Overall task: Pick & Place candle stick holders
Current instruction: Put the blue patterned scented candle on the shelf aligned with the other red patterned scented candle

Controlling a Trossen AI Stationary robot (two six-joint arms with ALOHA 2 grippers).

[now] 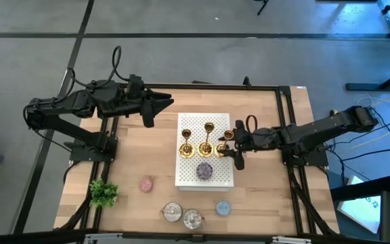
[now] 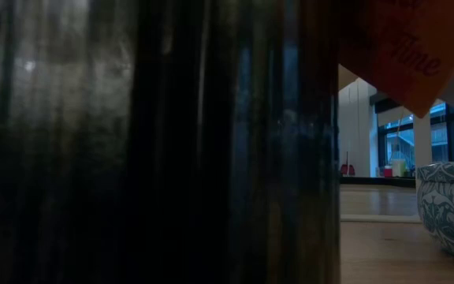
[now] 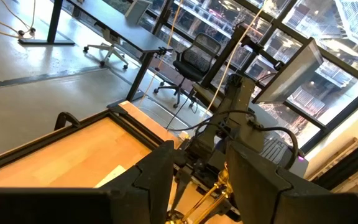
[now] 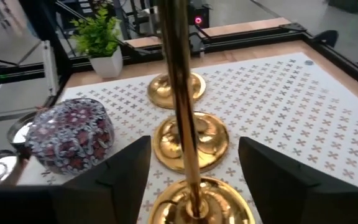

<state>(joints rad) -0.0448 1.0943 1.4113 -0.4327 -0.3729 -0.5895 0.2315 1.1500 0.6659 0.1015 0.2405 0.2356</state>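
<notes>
Three gold candle stick holders point(image 1: 186, 142), point(image 1: 208, 139), point(image 1: 223, 143) stand upright in a row on their round bases on a white perforated board point(image 1: 215, 118). My right gripper point(image 1: 237, 143) is open at the board's right edge. Its fingers stand on either side of the nearest holder's thin stem point(image 4: 179, 93) without touching it. The other two bases point(image 4: 190, 142), point(image 4: 176, 89) show beyond it. My left gripper point(image 1: 157, 108) is open and empty above the table's far left part, left of the board; it also shows in the left wrist view point(image 3: 199, 180).
A purple patterned disc point(image 1: 204, 170) lies on the board's near part. A pink disc point(image 1: 145, 184), a blue disc point(image 1: 223, 208), two clear round pots point(image 1: 172, 213), point(image 1: 193, 218) and a small green plant point(image 1: 103, 193) stand near the table's front. A dark shape fills most of the low view.
</notes>
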